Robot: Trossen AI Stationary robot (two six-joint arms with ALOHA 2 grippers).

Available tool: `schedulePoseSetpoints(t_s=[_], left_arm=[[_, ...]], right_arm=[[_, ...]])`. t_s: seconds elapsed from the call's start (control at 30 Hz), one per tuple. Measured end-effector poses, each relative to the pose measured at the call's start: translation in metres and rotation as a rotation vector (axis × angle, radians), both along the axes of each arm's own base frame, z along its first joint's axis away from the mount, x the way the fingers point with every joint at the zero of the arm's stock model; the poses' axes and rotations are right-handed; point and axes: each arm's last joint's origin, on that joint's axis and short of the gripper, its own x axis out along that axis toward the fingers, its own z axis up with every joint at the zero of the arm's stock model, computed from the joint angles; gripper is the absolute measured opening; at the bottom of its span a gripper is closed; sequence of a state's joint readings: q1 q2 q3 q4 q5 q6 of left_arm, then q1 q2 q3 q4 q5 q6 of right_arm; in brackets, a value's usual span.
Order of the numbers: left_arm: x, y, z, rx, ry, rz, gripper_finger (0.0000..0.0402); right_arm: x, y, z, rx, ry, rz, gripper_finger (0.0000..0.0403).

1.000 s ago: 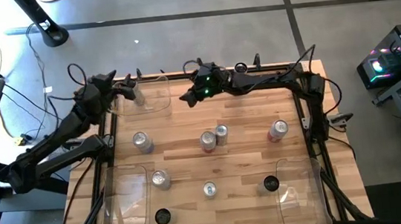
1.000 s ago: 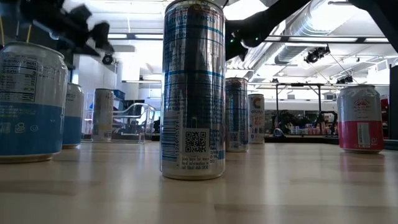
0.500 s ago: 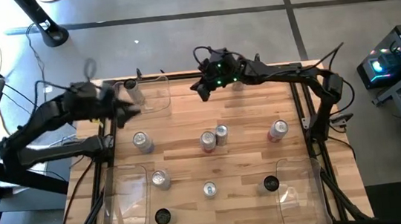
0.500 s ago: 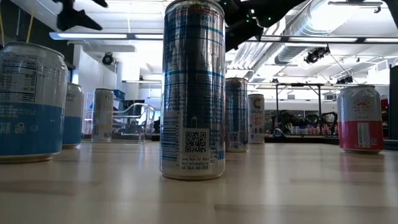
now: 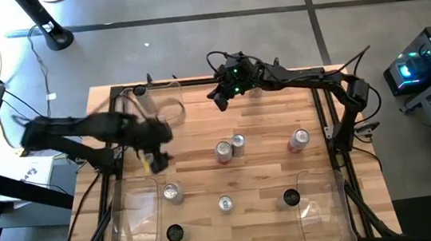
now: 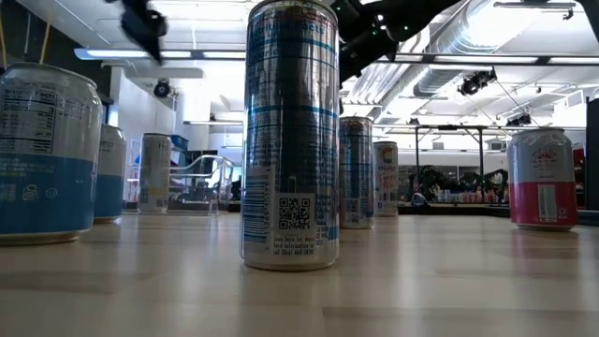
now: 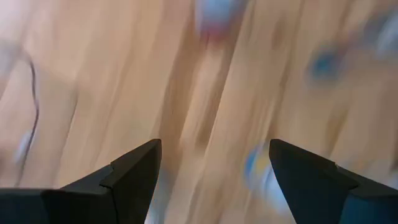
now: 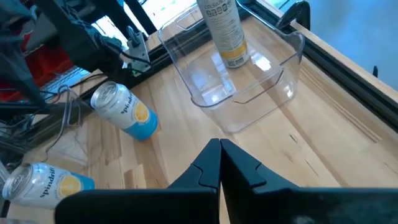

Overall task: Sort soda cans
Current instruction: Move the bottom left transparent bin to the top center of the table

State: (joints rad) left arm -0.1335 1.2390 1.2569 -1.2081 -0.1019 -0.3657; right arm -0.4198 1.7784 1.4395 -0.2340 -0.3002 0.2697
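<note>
While both arms hang above the wooden table (image 5: 269, 171), the cans stand upright across it. Along the near edge a black-topped can (image 5: 174, 234) stands beside the clear bin (image 5: 133, 217) in the near left corner, a silver can (image 5: 225, 204) stands at the middle, and another black-topped can (image 5: 290, 198) stands just beside the clear bin (image 5: 325, 205) in the near right corner. A little farther in, a silver can (image 5: 172, 192) stands by the left bin's inner wall. Across the middle, two silver cans (image 5: 229, 147) stand close together, and a red-and-silver can (image 5: 299, 139) stands toward the right edge.

The left arm reaches in from the left edge, stretched low and blurred, its left gripper (image 5: 156, 147) over the left middle of the table, fingers (image 7: 134, 171) spread apart and holding nothing.

Farthest off, the right arm bends along the far edge, its right gripper (image 5: 218, 98) pinched together and empty, facing a tall can (image 8: 224, 28) standing in the clear bin (image 8: 249, 87) at the far left corner.
</note>
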Motion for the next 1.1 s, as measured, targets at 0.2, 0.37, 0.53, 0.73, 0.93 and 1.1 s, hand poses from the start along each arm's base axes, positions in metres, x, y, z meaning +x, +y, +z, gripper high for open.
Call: schedulePoseSetpoints(t_s=[0.2, 0.37, 0.53, 0.73, 0.93, 1.1], left_arm=[[-0.029, -0.050, -0.011, 0.024, 0.181, -0.099, 0.0291], [-0.068, -0.068, -0.022, -0.051, 0.180, 0.025, 0.0291], [-0.088, -0.070, -0.046, 0.034, 0.260, 0.014, 0.0291], [-0.096, -0.064, -0.083, 0.124, 0.372, -0.025, 0.0291], [-0.091, -0.071, -0.109, 0.053, 0.339, -0.064, 0.0290], [-0.090, -0.069, -0.119, 0.128, 0.329, -0.066, 0.0279]], right_arm=[[-0.001, 0.001, -0.001, -0.009, 0.016, 0.017, 0.0000], [0.000, 0.002, -0.001, -0.021, 0.016, 0.026, 0.0000], [0.000, 0.002, -0.001, -0.021, 0.016, 0.026, 0.0000], [0.000, 0.003, -0.001, -0.003, 0.014, 0.022, 0.0000], [0.000, 0.004, -0.001, 0.007, 0.013, 0.020, 0.0000], [0.001, 0.004, -0.001, 0.009, 0.014, 0.007, 0.0000]])
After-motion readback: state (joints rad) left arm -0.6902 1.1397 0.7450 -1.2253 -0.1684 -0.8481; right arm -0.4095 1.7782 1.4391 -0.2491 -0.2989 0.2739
